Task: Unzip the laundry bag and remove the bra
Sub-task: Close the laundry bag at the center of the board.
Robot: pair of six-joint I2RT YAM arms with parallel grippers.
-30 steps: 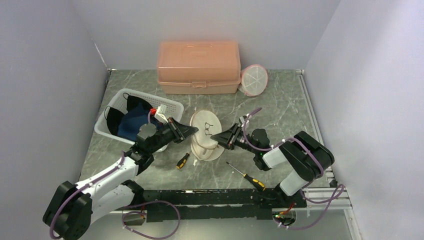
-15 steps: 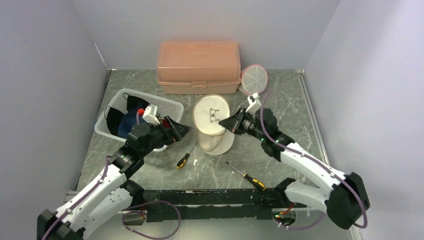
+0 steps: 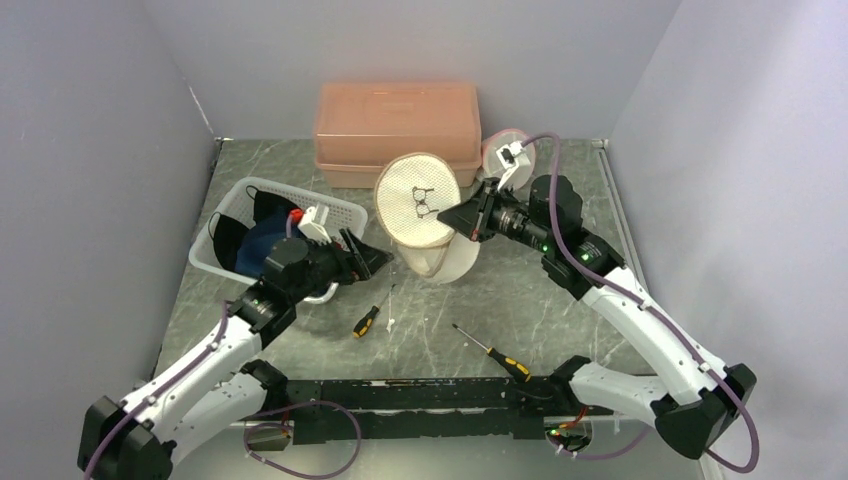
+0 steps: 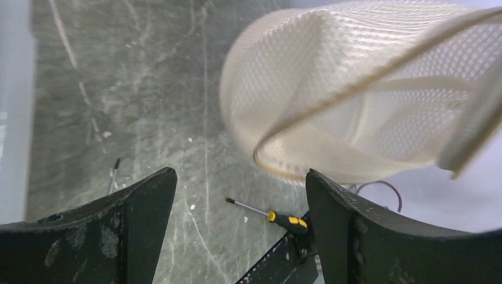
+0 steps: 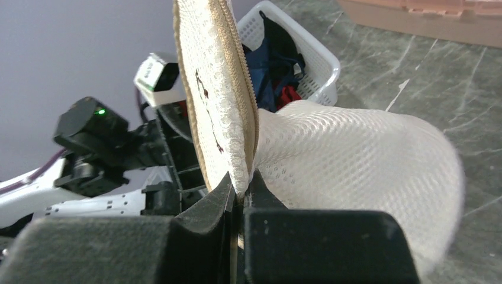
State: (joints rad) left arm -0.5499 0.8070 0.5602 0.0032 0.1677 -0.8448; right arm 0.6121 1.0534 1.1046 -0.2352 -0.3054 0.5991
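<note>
One mesh laundry bag, one pink lidded box, one white basket, one pink-rimmed mesh disc, one stubby screwdriver, one long screwdriver

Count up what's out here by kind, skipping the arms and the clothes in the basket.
Screwdrivers: 2
Mesh bags: 2 (cream bag, pink-rimmed bag)
Basket: 1
Box: 1
Total: 6
</note>
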